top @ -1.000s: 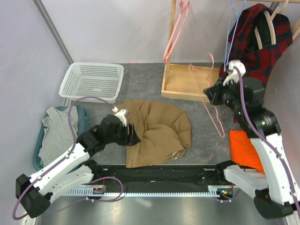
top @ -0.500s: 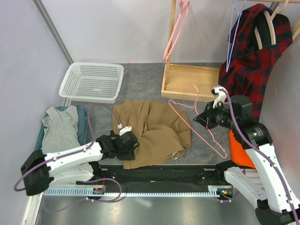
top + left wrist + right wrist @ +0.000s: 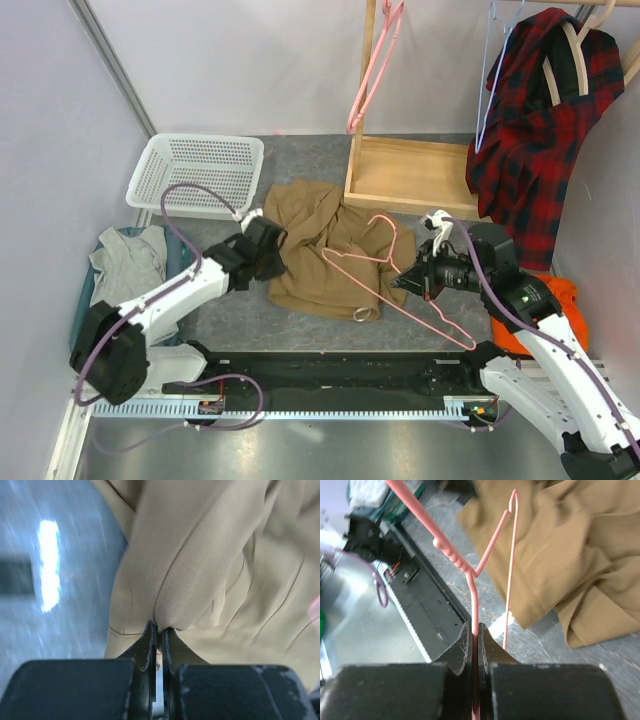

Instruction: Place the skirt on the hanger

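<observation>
1. On the grey table top, near its centre, the skirt lies bunched and creased. It sits just in front of the wooden tray and to the right of the white basket.
2. Left gripper: clenched on a pinched fold at the skirt's left edge. The wrist view shows cloth nipped between the two fingertips.
3. Right gripper: clamped on the thin wire of the pink hanger.
4. The hanger is tilted. Its hook and one end lie over the skirt's right part, and its other end points toward the near edge.
5. Contact between hanger and skirt cannot be determined.
6. Surroundings: a plaid shirt hangs at far right, a grey garment lies at left, and an orange cloth lies beside the right arm.
</observation>
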`<state>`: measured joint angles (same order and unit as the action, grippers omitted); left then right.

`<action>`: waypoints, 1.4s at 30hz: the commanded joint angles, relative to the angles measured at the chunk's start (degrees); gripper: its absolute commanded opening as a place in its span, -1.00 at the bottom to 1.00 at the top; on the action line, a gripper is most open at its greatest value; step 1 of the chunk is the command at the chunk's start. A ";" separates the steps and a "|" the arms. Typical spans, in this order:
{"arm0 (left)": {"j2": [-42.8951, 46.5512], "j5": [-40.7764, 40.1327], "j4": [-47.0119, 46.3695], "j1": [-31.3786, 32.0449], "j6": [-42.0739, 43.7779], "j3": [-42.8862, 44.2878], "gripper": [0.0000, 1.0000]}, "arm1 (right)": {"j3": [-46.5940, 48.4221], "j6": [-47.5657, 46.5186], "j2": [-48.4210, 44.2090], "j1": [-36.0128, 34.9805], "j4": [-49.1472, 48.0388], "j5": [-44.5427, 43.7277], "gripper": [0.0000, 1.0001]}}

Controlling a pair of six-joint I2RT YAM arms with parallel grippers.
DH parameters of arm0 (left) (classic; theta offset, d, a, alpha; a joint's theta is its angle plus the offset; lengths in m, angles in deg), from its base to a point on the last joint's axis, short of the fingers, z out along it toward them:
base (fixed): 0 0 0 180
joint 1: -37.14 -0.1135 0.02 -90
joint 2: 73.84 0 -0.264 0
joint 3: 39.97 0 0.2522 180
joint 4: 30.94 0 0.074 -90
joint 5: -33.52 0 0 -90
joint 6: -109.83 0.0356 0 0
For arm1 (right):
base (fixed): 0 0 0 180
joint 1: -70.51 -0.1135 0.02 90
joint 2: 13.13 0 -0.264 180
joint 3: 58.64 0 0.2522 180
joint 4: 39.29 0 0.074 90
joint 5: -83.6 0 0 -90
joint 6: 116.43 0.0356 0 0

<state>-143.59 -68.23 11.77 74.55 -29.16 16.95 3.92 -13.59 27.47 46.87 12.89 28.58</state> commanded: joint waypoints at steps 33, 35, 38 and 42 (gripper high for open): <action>10.24 19.56 -0.13 -16.58 10.94 10.81 -0.97 | -4.94 -4.84 10.47 -33.49 -21.89 -54.49 -1.00; 14.02 20.62 2.15 -16.40 9.97 11.24 -0.97 | -4.94 -4.06 9.06 -33.49 -21.98 -55.99 -1.00; 18.86 21.32 4.53 -15.61 8.22 12.30 -0.96 | -4.94 -3.79 6.08 -33.49 -22.33 -55.90 -1.00; 24.13 23.52 7.69 -13.86 4.44 13.88 -0.97 | -3.54 -4.40 3.53 -33.49 -21.98 -54.76 -1.00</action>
<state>-124.14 -48.39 16.66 59.18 -20.22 27.24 -0.83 -17.46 33.65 13.34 -6.89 -23.24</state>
